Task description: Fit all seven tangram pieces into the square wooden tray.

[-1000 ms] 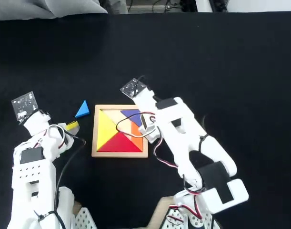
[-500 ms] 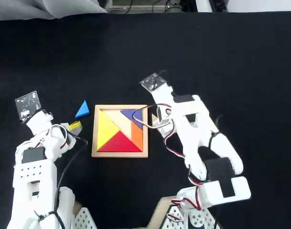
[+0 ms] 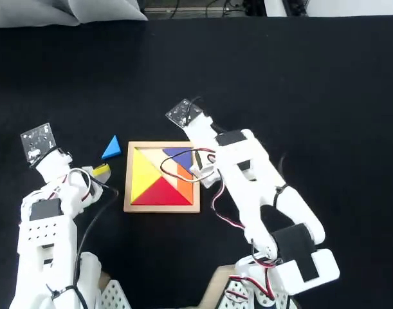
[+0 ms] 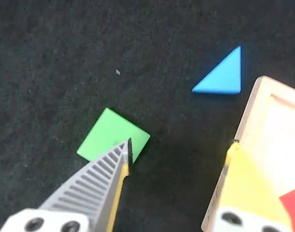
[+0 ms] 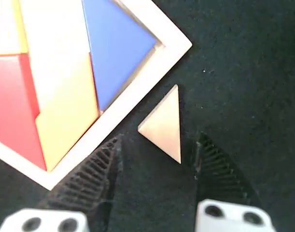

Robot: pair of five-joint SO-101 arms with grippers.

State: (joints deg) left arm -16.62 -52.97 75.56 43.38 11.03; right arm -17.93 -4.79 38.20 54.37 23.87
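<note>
The square wooden tray (image 3: 161, 208) holds a yellow triangle (image 3: 143, 175), a red triangle (image 3: 161, 192), an orange piece (image 3: 185, 181) and a dark blue triangle (image 3: 178, 155). A pale bare gap (image 3: 157, 156) stays beside them. My right gripper (image 5: 159, 141) is open just outside the tray's right rim (image 5: 171, 48), its fingers either side of a plain wooden triangle (image 5: 164, 124) on the cloth. My left gripper (image 4: 181, 145) is open left of the tray, one fingertip (image 4: 125, 150) over a green square (image 4: 113, 141). A light blue triangle (image 3: 111, 148) lies beyond it.
Black cloth covers the table, with wide free room behind and to the right of the tray. Grey fabric (image 3: 67, 9) lies at the far left edge. Both arm bases (image 3: 48, 257) stand at the near edge, with loose wires over the tray's right side.
The right arm swung out to the right of the tray half a second ago and has come back over its right rim. The left arm and the pieces have not moved.
</note>
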